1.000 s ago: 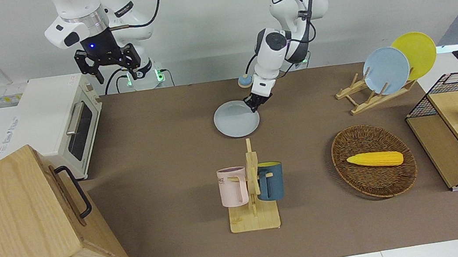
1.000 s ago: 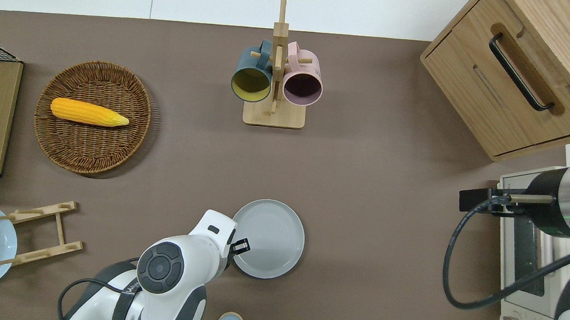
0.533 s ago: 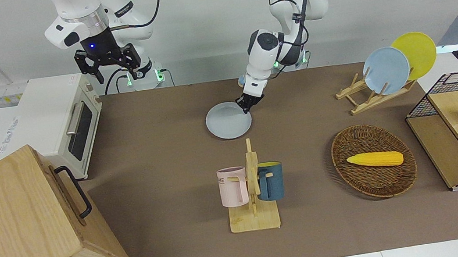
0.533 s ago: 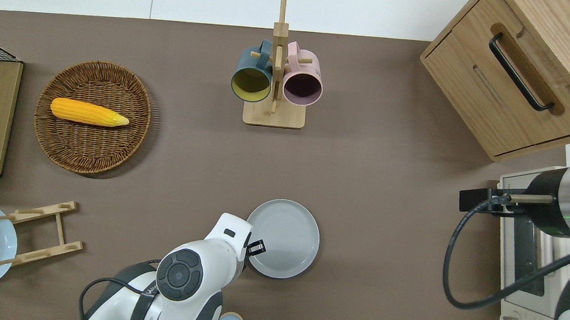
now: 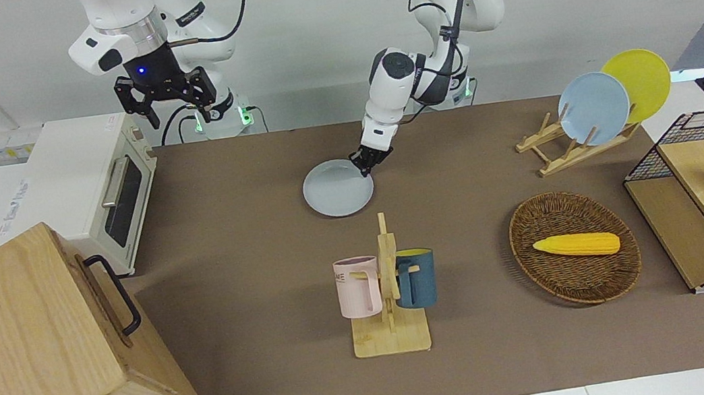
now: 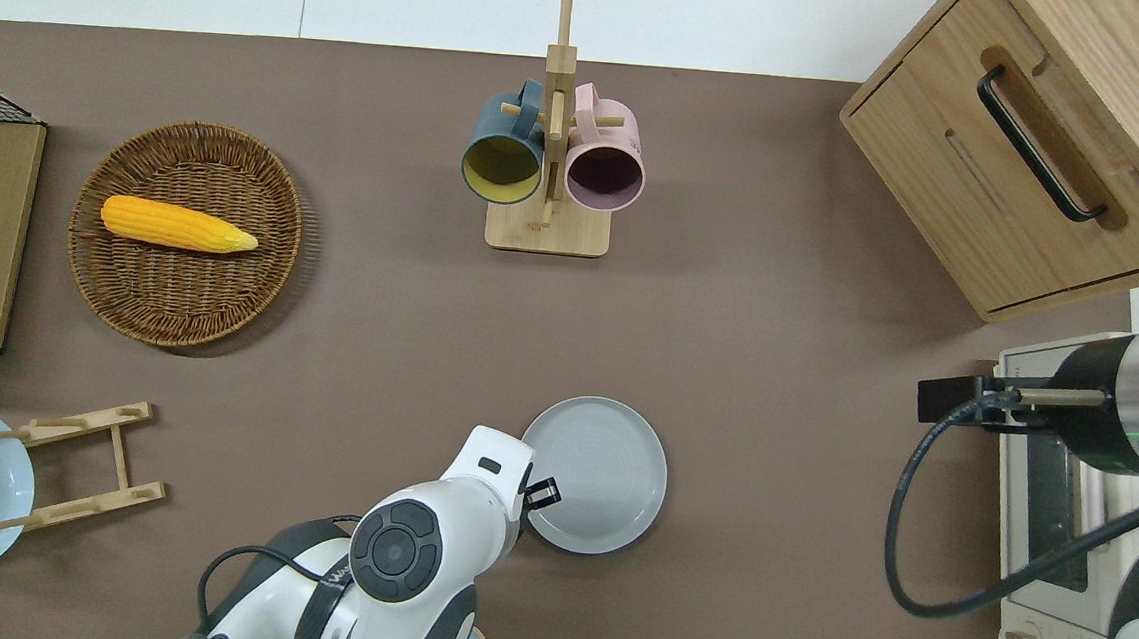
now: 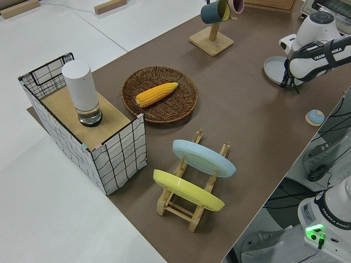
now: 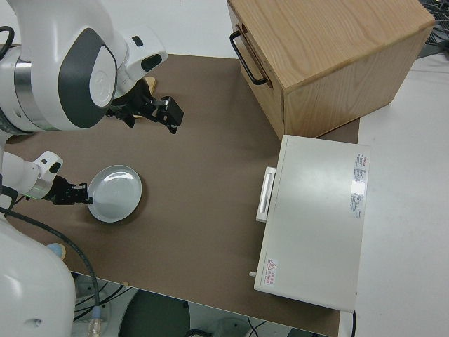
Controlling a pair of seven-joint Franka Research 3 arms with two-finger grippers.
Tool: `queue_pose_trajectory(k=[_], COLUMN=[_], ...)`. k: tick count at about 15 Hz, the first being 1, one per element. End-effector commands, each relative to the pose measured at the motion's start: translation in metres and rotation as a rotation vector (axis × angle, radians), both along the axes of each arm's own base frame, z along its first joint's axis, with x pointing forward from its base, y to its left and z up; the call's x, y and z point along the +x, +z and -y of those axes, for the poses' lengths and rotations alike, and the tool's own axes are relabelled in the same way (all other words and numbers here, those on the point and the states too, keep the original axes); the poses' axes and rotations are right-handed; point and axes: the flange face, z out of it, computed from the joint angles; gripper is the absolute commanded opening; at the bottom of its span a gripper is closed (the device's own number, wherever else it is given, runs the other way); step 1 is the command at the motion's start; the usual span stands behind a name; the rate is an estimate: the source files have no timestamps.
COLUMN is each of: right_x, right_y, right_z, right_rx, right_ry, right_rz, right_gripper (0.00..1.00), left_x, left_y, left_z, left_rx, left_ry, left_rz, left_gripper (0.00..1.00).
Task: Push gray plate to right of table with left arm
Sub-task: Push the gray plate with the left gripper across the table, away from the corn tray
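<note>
The gray plate [image 5: 336,189] [image 6: 604,472] lies flat on the brown table [image 5: 250,251], about midway between the two arms and close to the robots' edge. My left gripper [image 5: 364,163] [image 6: 539,494] is down at table height, against the plate's rim on the side toward the left arm's end. The right side view shows the same contact, left gripper [image 8: 76,196] at the plate [image 8: 118,193]. My right gripper [image 5: 166,110] is parked with its fingers spread and nothing in them.
A mug rack [image 6: 553,158] with a pink and a blue mug stands farther from the robots than the plate. At the right arm's end are a toaster oven [image 5: 98,183] and a wooden cabinet [image 5: 40,361]. A corn basket [image 5: 575,246] and a plate rack [image 5: 576,141] sit toward the left arm's end.
The gray plate has slid steadily toward the right arm's end of the table, with the left gripper following against its rim. The right arm has not moved.
</note>
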Motion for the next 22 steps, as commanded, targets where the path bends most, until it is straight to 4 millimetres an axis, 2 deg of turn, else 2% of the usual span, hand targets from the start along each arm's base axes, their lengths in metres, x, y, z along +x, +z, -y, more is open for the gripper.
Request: queue_pose_trajectory(k=[1, 7, 8, 10, 12, 15, 18, 22], right_x=[-0.008, -0.008, -0.008, -0.008, -0.008, -0.008, -0.008, -0.008], right_y=[0.000, 0.000, 0.000, 0.000, 0.000, 0.000, 0.000, 0.000], right_z=[0.000, 0.000, 0.000, 0.000, 0.000, 0.000, 0.000, 0.000], right_rx=[0.009, 0.009, 0.009, 0.009, 0.009, 0.009, 0.009, 0.009], right_ry=[-0.021, -0.021, -0.021, -0.021, -0.021, -0.021, -0.021, -0.021], right_rz=[-0.003, -0.003, -0.005, -0.003, -0.003, -0.003, -0.003, -0.003], right_gripper=[0.996, 0.996, 0.996, 0.996, 0.996, 0.996, 0.996, 0.996], left_x=[0.002, 0.005, 0.006, 0.006, 0.006, 0.002, 0.007, 0.016], left_y=[-0.014, -0.013, -0.013, -0.014, -0.013, -0.011, 0.005, 0.033], left_z=[0.016, 0.024, 0.024, 0.023, 0.023, 0.029, 0.040, 0.029], left_rx=[-0.015, -0.024, -0.024, -0.023, -0.024, -0.028, -0.052, -0.039], left_ry=[0.025, 0.020, 0.021, 0.021, 0.023, 0.023, 0.069, 0.067], left_rz=[-0.018, -0.017, -0.017, -0.018, -0.017, -0.020, -0.013, -0.022], left_gripper=[0.00, 0.02, 0.12, 0.39, 0.72, 0.94, 0.97, 0.98])
